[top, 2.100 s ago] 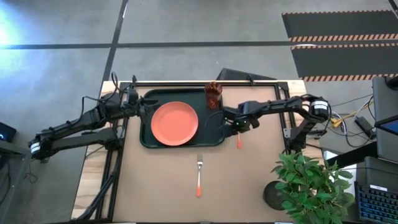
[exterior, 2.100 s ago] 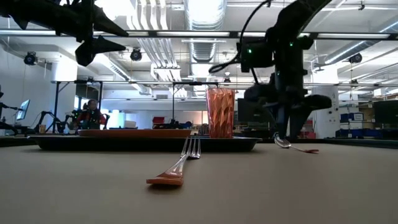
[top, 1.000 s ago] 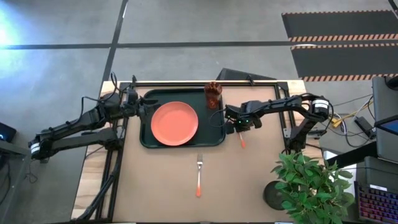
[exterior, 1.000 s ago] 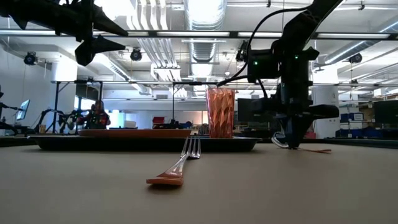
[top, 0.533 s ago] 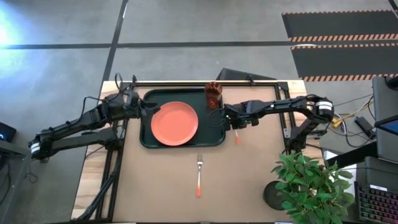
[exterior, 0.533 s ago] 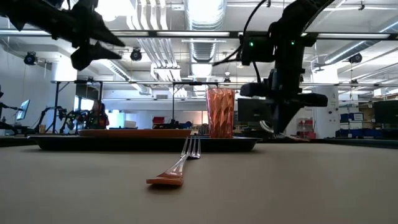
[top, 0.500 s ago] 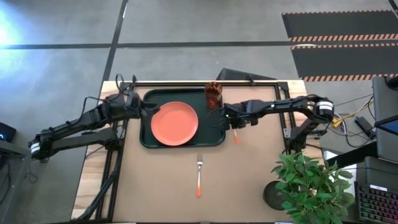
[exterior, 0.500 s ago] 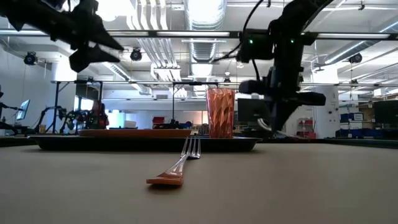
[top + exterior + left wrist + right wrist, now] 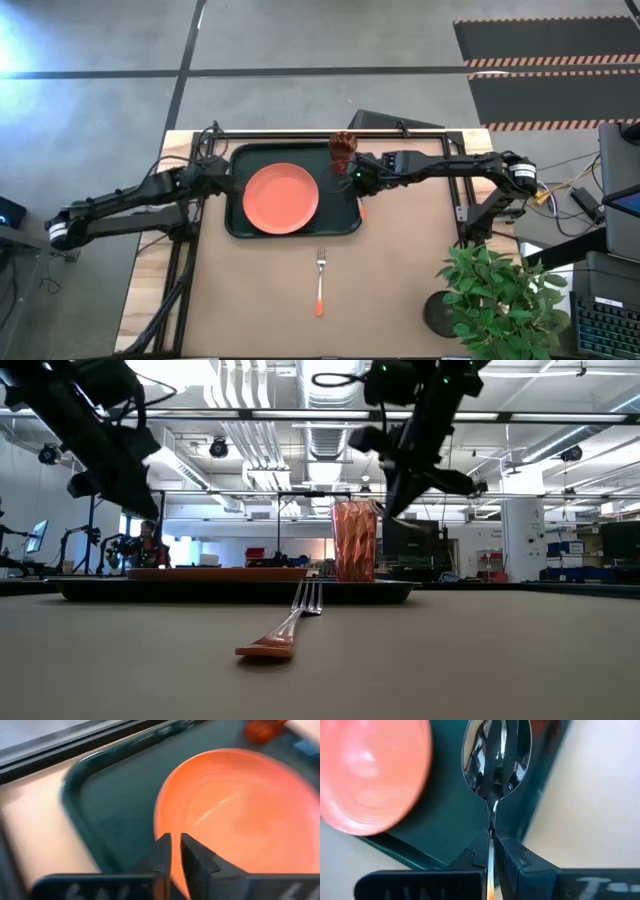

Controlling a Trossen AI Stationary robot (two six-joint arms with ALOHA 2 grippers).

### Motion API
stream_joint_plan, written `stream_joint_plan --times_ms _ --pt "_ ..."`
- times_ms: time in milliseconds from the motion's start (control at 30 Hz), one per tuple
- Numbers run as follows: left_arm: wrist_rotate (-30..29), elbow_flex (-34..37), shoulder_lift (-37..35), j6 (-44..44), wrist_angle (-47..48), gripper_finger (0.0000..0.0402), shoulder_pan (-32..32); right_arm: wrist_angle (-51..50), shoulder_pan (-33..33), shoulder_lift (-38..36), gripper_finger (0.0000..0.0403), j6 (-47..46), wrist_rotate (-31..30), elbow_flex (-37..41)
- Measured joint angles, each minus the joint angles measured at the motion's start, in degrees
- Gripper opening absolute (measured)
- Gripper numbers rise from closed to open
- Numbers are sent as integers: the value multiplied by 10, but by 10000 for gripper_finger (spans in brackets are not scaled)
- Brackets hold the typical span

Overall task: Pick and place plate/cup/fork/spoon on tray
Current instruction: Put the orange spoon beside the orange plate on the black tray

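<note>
right end effector [image 9: 491, 842] pinches the spoon [image 9: 496, 755] above the tray's [image 9: 236, 225] right edge; left end effector [image 9: 175, 852] nearly closed, empty.

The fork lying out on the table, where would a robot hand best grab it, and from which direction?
Probably by the orange handle, coming straight down from above. The fork lies flat on the bare table, clear of the tray, tines toward the tray and handle toward the near edge. Closing the fingers across the slim handle looks steadier than pinching the tines.
</note>
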State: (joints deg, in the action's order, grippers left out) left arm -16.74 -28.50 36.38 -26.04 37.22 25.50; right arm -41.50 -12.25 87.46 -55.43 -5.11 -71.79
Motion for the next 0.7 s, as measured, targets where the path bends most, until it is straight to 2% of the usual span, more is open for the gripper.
stream_joint_plan --times_ms 300,700 --pt "-38 12 124 6 23 0 2 -1 14 0 8 58 -26 -82" --pt "-40 12 277 27 -10 0 23 -2 44 0 8 65 -35 -100"
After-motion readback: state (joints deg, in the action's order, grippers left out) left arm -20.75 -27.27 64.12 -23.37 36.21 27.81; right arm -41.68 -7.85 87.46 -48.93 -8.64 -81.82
